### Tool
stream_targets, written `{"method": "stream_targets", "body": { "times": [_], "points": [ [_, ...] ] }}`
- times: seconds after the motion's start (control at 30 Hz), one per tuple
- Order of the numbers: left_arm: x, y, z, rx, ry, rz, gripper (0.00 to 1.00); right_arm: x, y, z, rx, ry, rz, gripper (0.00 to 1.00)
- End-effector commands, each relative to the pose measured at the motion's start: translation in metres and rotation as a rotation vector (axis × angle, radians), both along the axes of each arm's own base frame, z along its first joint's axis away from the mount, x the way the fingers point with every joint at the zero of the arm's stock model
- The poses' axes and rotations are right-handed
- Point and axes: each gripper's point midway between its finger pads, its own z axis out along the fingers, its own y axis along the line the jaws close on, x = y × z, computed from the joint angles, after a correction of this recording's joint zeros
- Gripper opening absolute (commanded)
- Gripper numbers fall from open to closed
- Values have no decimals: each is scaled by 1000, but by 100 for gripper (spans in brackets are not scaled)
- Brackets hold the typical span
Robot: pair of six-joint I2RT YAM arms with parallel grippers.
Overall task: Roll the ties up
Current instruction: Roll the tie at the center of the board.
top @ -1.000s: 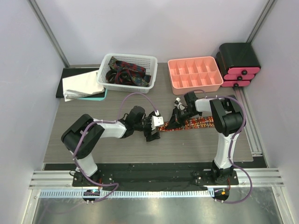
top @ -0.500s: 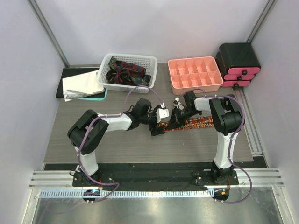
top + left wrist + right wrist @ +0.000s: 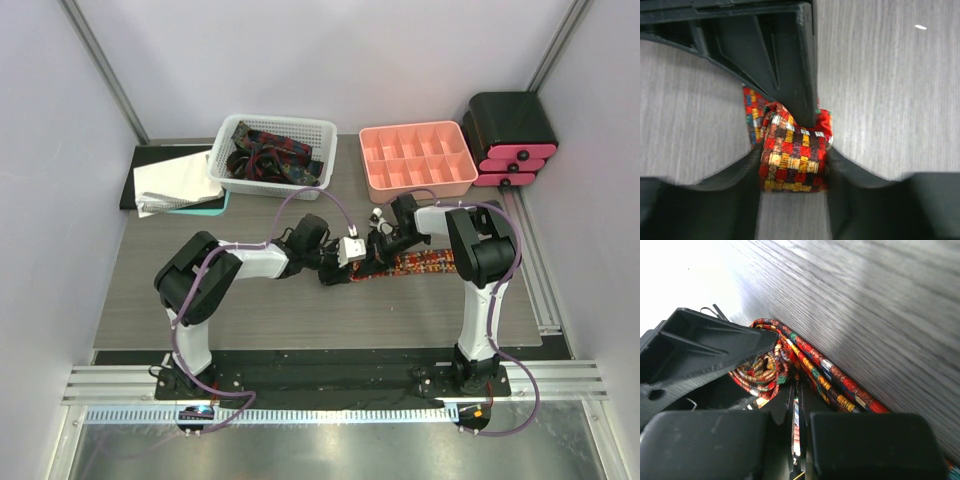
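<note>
The grey wood-grain surface [image 3: 300, 310] carries a white basket [image 3: 218, 165] at the back, pink divided tray [image 3: 415, 186], black drawer unit [image 3: 508, 120], and red tie [image 3: 430, 262] at centre.

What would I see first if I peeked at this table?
A bright red patterned fabric tie lies in the middle of the grey table, its end rolled up and pinched by the left fingers and right fingers. Behind sit a white plastic basket of more ties and a pink compartment tray.

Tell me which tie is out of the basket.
The red tie with multicoloured checks, lying on the table, one end held by the left tool and right tool. The other ties are heaped in the white basket.
</note>
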Motion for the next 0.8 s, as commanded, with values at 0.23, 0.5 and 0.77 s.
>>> {"method": "stream_targets", "body": {
  "times": [0.23, 0.5, 0.77],
  "points": [
    [-31, 23, -41, 128, 168, 54, 19, 2, -7, 10, -43, -45, -14, 20],
    [-44, 38, -53, 216, 239, 46, 6, 35, -47, 25, -83, -118, -109, 26],
    [-49, 41, -37, 263, 302, 46, 0, 3, -70, -29, -255, -28, -76, 23]
  ]
}}
